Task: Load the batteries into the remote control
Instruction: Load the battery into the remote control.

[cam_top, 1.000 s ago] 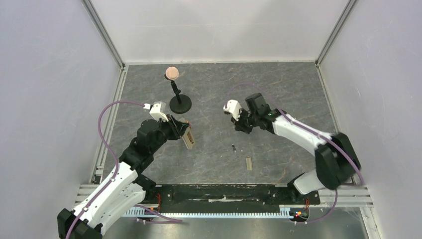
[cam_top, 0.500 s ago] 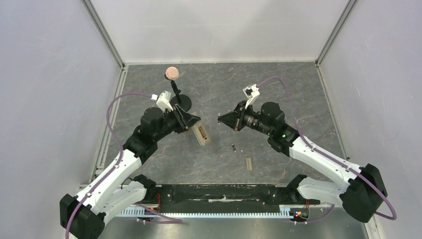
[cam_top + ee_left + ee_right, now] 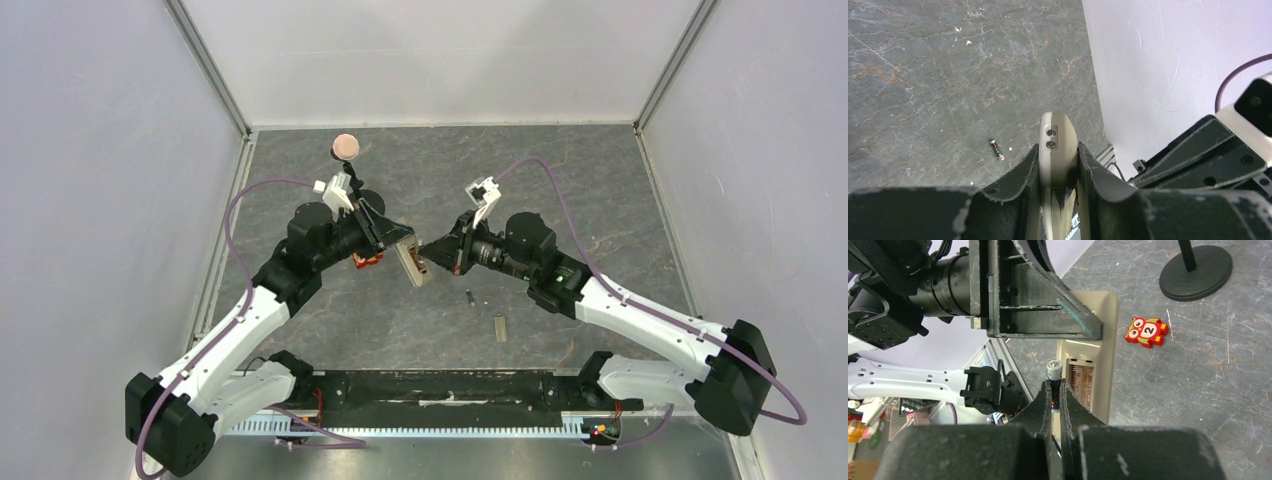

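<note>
My left gripper [image 3: 400,245] is shut on the remote control [image 3: 413,263] and holds it above the table, tan back toward the right arm. In the left wrist view the remote [image 3: 1058,145] sits clamped between the fingers. My right gripper [image 3: 432,252] is shut on one battery [image 3: 1053,376], its light end sticking out past the fingertips. That end is right beside the remote's open battery compartment [image 3: 1083,382]. A second battery [image 3: 469,296] lies on the table; it also shows in the left wrist view [image 3: 996,149].
A small flat beige cover piece [image 3: 501,327] lies on the table near the front. A small red gadget [image 3: 1146,332] lies under the left gripper [image 3: 367,260]. A black stand [image 3: 362,205] with a pinkish ball [image 3: 345,146] is behind the left arm.
The left arm has carried the remote right toward the middle. The right arm has swung round and moved left, bringing its battery up to the remote.
</note>
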